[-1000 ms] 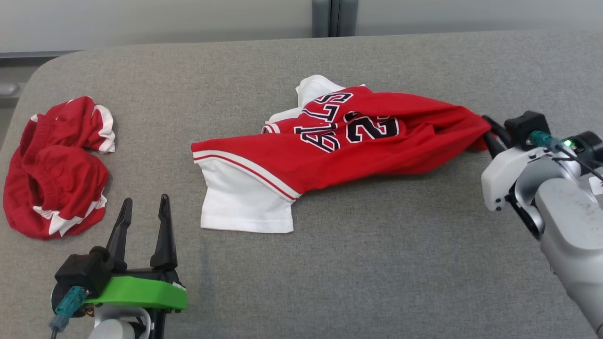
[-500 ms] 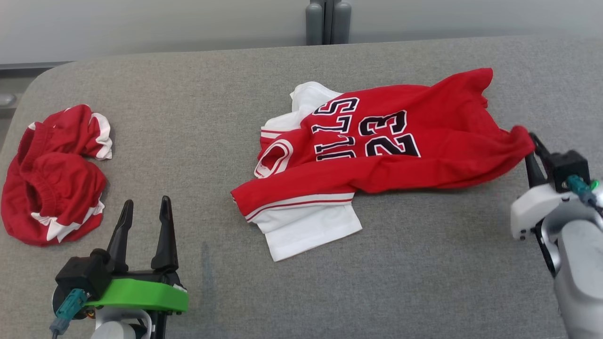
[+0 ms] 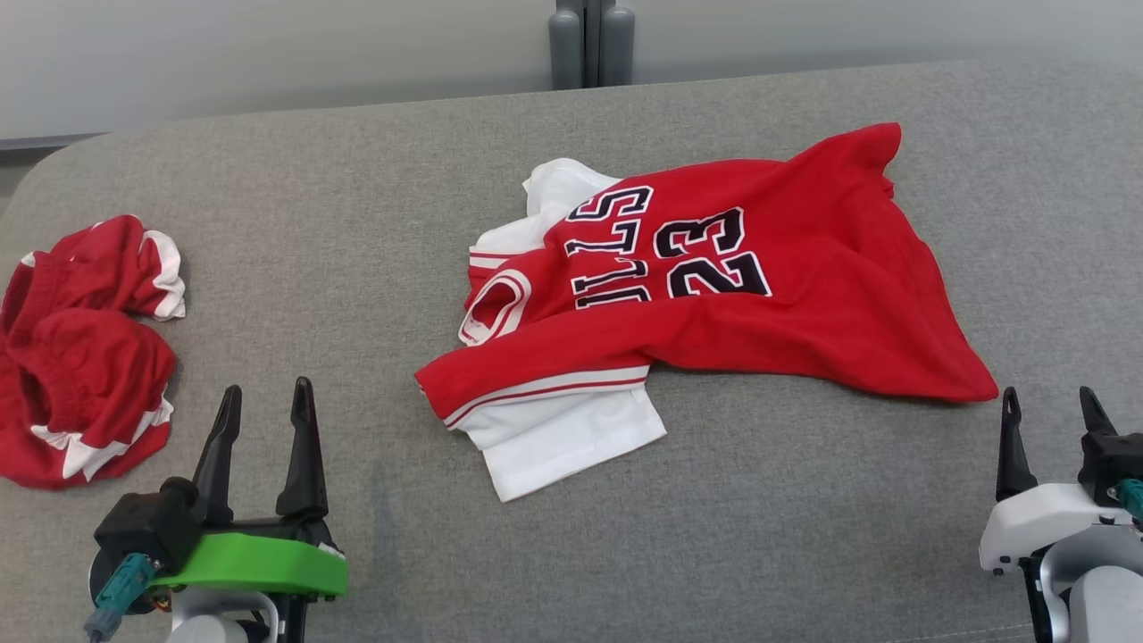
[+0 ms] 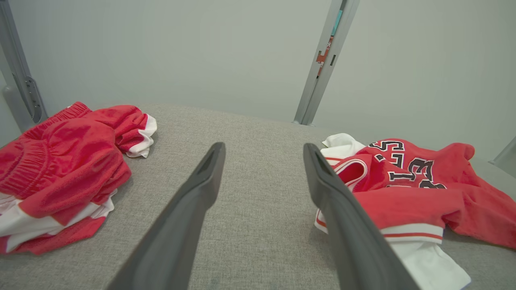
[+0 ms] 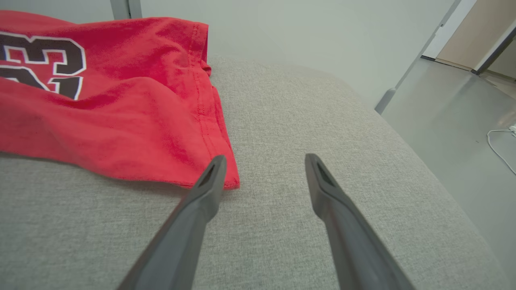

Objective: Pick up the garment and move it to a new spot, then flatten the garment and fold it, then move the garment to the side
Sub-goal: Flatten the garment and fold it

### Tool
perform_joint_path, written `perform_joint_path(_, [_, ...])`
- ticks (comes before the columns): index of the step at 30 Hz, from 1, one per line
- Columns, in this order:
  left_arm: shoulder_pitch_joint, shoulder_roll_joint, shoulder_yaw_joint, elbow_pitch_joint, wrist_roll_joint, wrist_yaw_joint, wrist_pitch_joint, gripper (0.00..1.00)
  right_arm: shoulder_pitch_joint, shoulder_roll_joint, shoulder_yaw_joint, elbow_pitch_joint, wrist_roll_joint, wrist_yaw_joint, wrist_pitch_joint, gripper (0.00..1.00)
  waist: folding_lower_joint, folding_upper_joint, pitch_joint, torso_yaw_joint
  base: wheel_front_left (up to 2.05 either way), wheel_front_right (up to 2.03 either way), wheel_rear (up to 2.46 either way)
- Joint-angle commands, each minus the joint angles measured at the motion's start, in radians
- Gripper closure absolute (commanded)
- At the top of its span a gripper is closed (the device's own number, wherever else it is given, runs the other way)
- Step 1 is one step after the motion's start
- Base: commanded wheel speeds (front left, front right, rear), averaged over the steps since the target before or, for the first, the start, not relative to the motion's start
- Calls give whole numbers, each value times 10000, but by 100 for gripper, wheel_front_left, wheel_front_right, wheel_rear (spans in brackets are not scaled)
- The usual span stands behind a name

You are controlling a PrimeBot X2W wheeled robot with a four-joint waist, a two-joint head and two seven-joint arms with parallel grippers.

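The garment (image 3: 714, 295) is a red jersey with white sleeves and a black "23". It lies rumpled and partly spread on the grey padded table (image 3: 357, 214), right of centre. Its near right corner (image 5: 225, 177) rests just left of my right gripper (image 3: 1047, 406), which is open and empty at the lower right. My left gripper (image 3: 264, 397) stands open and empty at the lower left, well short of the jersey (image 4: 407, 189). One white sleeve (image 3: 563, 442) sticks out toward me.
A second red and white garment (image 3: 80, 357) lies bunched at the table's left edge (image 4: 60, 161). A grey post (image 3: 585, 45) stands behind the table against the pale wall. The right wrist view has the table's rounded right edge (image 5: 439, 169) and floor beyond.
My right gripper has let go of the jersey's corner, opened and drawn back toward me. The jersey now lies rumpled on the table. The camera has shifted a little.
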Motion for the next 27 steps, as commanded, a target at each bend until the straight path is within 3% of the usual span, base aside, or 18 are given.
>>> perform_joint_path(1, [117, 100, 53, 27, 42, -21, -5, 0, 157, 120, -62, -351, 231, -17, 78, 0, 0, 0, -28, -56, 0, 0, 0])
perform_joint_path(6, [210, 85, 64, 146, 52, -21, -3, 0, 389, 314, 242, -1472, 1239, -17, 321, 0, 0, 0, -179, -170, 0, 0, 0])
perform_joint_path(12, [346, 43, 28, 420, 16, -21, -5, 0, 398, 337, 1382, -2310, 2592, -17, 549, 0, 0, 0, -573, -276, 0, 0, 0])
perform_joint_path(27, [890, 66, 202, 700, 271, -22, -5, 0, 344, 242, 3189, -2451, 2982, -16, 1155, 0, 0, 0, -1461, -269, 0, 0, 0])
